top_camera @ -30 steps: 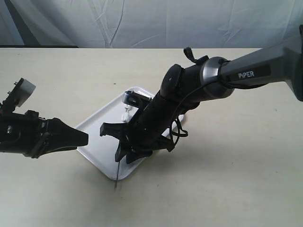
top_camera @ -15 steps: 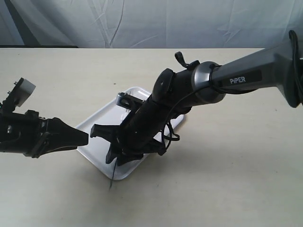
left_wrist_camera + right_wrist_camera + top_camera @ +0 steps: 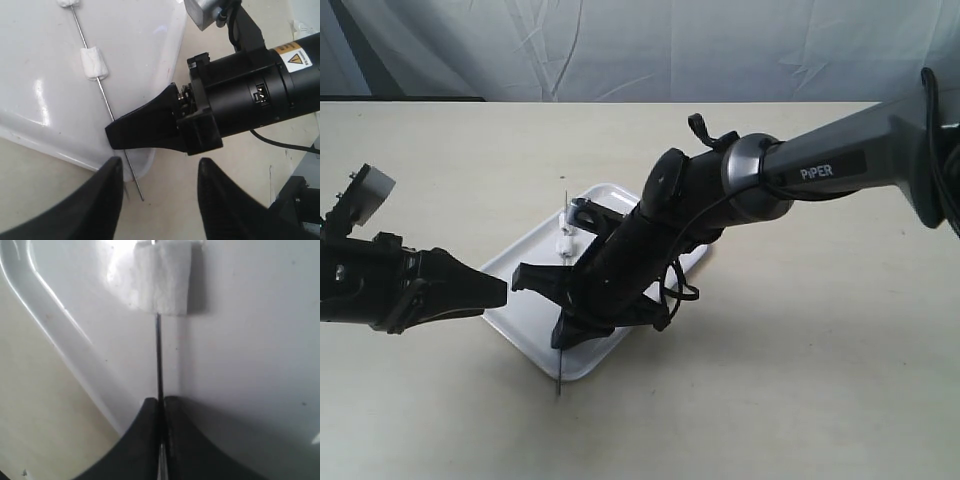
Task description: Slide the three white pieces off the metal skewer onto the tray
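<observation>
Tool: right gripper [image 3: 160, 404] pinching metal skewer [image 3: 159, 355] | left gripper [image 3: 159, 172] part open

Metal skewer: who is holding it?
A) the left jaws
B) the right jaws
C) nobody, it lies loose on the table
B: in the right wrist view the right jaws are pinched shut on the metal skewer, a short way from a white piece threaded on it; the left jaws stand open with nothing between them.
</observation>
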